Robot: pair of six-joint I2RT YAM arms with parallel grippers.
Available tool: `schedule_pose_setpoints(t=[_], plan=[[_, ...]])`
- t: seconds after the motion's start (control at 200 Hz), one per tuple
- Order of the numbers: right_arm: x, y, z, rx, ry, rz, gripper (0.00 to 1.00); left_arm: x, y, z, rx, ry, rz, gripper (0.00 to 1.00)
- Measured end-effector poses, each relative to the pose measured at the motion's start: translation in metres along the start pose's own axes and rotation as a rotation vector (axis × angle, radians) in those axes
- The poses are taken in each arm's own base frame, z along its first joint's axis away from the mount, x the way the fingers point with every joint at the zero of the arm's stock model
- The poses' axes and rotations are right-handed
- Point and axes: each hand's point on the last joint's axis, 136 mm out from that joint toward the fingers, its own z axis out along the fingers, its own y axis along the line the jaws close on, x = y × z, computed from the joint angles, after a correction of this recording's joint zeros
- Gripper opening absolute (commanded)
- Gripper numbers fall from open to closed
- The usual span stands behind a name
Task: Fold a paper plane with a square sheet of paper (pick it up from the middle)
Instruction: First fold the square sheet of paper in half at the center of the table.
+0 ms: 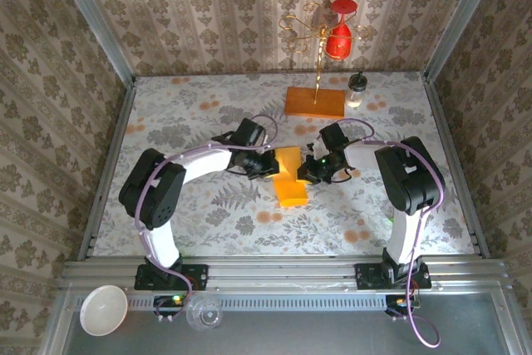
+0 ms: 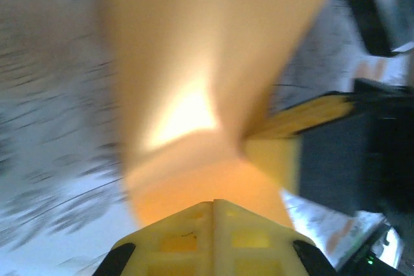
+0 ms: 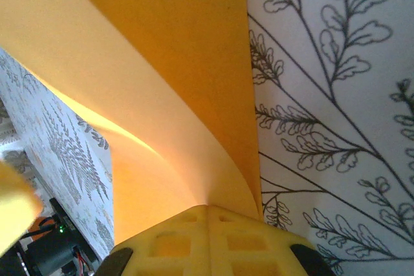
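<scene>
jaws on both arms are pinching shut on the square sheet of paper (image 1: pixel 290 179), mid-table.
left gripper (image 1: pixel 270 164) is holding the sheet's left side and right gripper (image 1: pixel 309 169) its right side; in each wrist view the yellow fingers (image 3: pixel 162 244) are meeting flat, with paper coming out from between them. the sheet is bowing up in a curve rather than lying flat on the floral tablecloth (image 1: pixel 208 106), well apart from the wooden block (image 1: pixel 314 102) behind it. judging the risk: arms pulling apart or twisting unevenly would be tearing the thin paper at a pinch or letting it slip free, and pressing down on the bowed sheet would be setting a skewed crease.
</scene>
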Motion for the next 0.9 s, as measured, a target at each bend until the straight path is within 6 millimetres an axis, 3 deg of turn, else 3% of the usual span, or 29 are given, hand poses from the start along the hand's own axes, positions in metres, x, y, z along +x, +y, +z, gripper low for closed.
schedule_pose_setpoints(t=[0.115, 0.325, 0.485, 0.72, 0.795, 0.9], plan=[[0.0, 0.0, 0.0, -0.001, 0.0, 0.002, 0.01, -0.01, -0.013, 0.019, 0.03, 0.001, 0.027, 0.05], [0.0, 0.0, 0.0, -0.001, -0.001, 0.002, 0.01, -0.014, 0.026, 0.038, -0.023, 0.03, -0.049, 0.05], [0.0, 0.0, 0.0, -0.001, -0.002, 0.002, 0.01, -0.019, 0.043, 0.028, 0.001, 0.009, -0.088, 0.05], [0.0, 0.0, 0.0, -0.002, -0.002, 0.002, 0.01, -0.035, 0.079, -0.008, -0.049, -0.064, -0.179, 0.05], [0.0, 0.0, 0.0, -0.002, -0.002, 0.002, 0.01, -0.035, 0.071, -0.015, -0.056, -0.079, -0.162, 0.05], [0.0, 0.0, 0.001, -0.003, -0.003, 0.001, 0.01, -0.032, 0.032, -0.012, -0.017, -0.077, -0.086, 0.05]])
